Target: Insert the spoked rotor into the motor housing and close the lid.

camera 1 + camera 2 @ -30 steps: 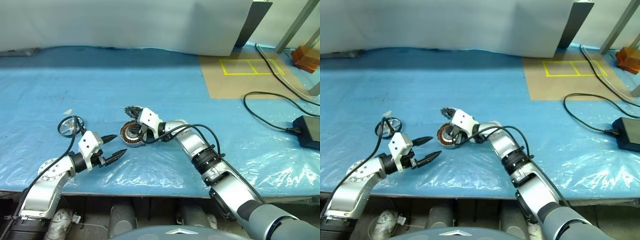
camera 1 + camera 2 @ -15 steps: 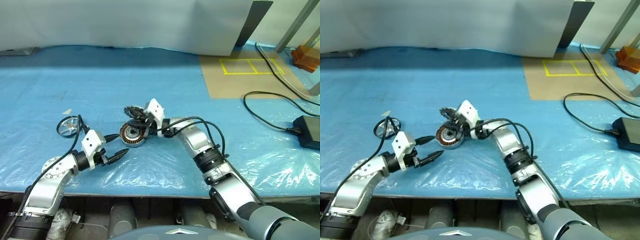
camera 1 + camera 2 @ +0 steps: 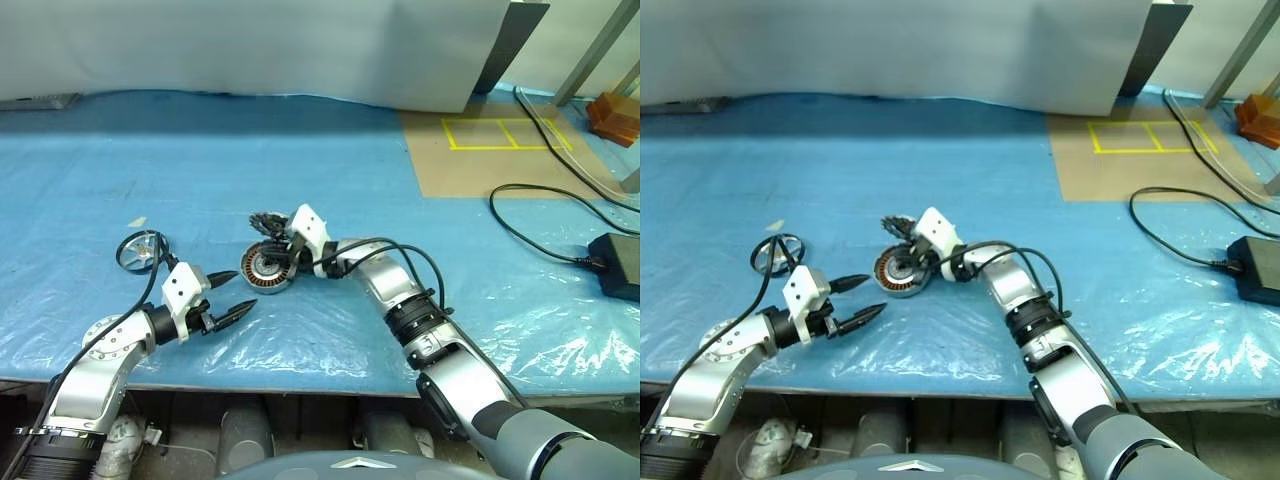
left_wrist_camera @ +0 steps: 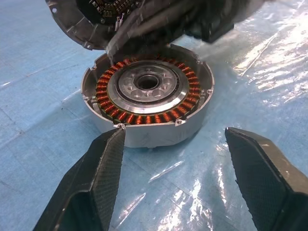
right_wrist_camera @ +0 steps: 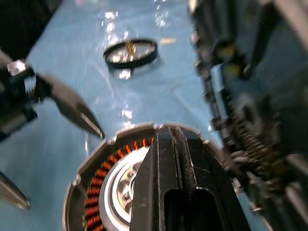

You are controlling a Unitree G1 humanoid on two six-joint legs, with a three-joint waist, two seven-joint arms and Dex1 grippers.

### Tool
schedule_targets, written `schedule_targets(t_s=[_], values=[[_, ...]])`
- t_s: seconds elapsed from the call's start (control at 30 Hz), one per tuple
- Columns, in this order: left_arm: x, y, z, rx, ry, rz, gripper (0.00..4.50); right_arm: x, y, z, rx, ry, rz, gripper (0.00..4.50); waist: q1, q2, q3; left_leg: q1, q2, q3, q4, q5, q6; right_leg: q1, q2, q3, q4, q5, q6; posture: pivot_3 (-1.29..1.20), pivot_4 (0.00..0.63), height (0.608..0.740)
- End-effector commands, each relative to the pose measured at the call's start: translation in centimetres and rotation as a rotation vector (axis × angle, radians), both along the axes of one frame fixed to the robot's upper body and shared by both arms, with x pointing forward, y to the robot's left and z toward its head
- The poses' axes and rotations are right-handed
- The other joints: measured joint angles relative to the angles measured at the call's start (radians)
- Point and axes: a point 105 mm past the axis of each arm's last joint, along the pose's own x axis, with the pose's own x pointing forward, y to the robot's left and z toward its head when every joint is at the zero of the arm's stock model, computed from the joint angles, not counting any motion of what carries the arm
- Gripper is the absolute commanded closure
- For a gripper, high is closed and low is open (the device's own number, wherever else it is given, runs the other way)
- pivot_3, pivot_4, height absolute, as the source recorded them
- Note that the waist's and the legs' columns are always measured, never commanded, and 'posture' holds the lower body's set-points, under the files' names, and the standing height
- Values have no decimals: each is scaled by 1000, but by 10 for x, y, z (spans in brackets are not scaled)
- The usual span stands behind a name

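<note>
Left gripper [image 3: 228, 294] sits nearest the table edge, just short of the motor housing [image 3: 267, 268], its two black fingers [image 4: 98, 178] spread wide and holding nothing; the tips point at the housing without touching it.

Motor housing lies flat on the blue plastic sheet [image 3: 330, 180], open side up. The ring of copper windings [image 4: 144, 118] and the central hub [image 4: 147, 83] are exposed in the left wrist view. No cover is on it.

Right gripper [image 3: 283, 252] is over the back middle of the housing, fingers [image 5: 175, 178] pressed together. Nothing can be seen gripped between them. Whether the tips touch the housing cannot be told.

The housing's lid stands just beyond the housing, tilted on edge beside the right gripper's white wrist block; whether it leans on the gripper cannot be told.

The spoked rotor lies on the sheet well to the left of the housing, by the left arm's cable.

Far to the right of the housing, a black cable [image 3: 540, 225] and a black box [image 3: 615, 262] rest on the sheet; further back lies a brown panel with yellow tape squares [image 3: 495, 133].
</note>
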Motion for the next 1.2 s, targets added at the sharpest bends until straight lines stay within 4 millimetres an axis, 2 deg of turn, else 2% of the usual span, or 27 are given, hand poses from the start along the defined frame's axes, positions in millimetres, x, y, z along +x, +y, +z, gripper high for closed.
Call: schedule_targets(t_s=[0.03,0.2,0.27,0.37,0.53,0.6,0.67,0.83,0.93,1.03,1.1,1.2], values=[[2,1,9,8,-38,-5,1019,-10,14,17,30,-55,74,4426,-1,0,0,0,0,0,0,0,0,0,0,0,0,0,0,0,150,740],[3,3,10,9,-40,-3,1019,-13,12,-27,-188,-106,74,4426,-2,0,0,0,0,0,-1,-1,-1,0,0,-1,0,0,0,0,150,740],[5,8,12,4,-42,22,1019,-12,8,-34,-213,-100,64,4426,-2,0,0,0,0,0,-1,-1,-1,0,0,-1,0,0,0,0,150,740],[10,18,16,4,-50,64,1019,-9,4,-30,-202,-106,51,4426,-2,0,0,1,0,0,-1,-1,-1,0,0,0,0,0,-1,0,150,740],[27,55,42,-46,-67,209,1019,-7,-5,15,22,-94,45,4426,4,0,0,0,0,0,1,-1,-1,1,0,0,0,0,-1,0,150,740],[33,70,52,-38,-75,253,1019,-7,-15,29,59,-69,45,4426,2,-1,0,0,0,-1,2,-1,-1,0,0,0,1,0,0,0,150,740],[38,84,59,-4,-58,277,1019,-9,-28,33,33,-66,55,4426,2,-1,0,0,0,-1,2,-1,-1,0,1,0,1,0,0,0,150,740],[57,115,73,97,-25,375,1019,-12,-60,30,-22,-29,26,4426,6,-1,0,0,0,-2,1,-1,-2,0,1,-1,1,0,0,0,150,740],[65,138,72,156,-8,472,1019,-14,-78,18,-63,-15,-24,4426,7,-1,0,0,0,-2,0,-1,-2,0,1,-1,1,2,3,0,150,740],[65,154,67,218,-3,535,1019,-13,-90,8,-80,4,-91,4426,2,-1,0,0,0,-2,0,-1,-3,0,1,-1,0,2,3,0,150,740],[63,162,71,213,-10,554,1019,-14,-95,0,-88,23,-133,4426,1,-1,0,0,0,-2,-1,-2,-3,0,2,-1,0,2,3,0,150,740],[58,169,71,235,42,543,1019,-15,-98,-7,-89,44,-169,4426,2,-2,0,-1,0,-2,-1,-2,-4,0,2,-1,0,2,3,0,150,740]])
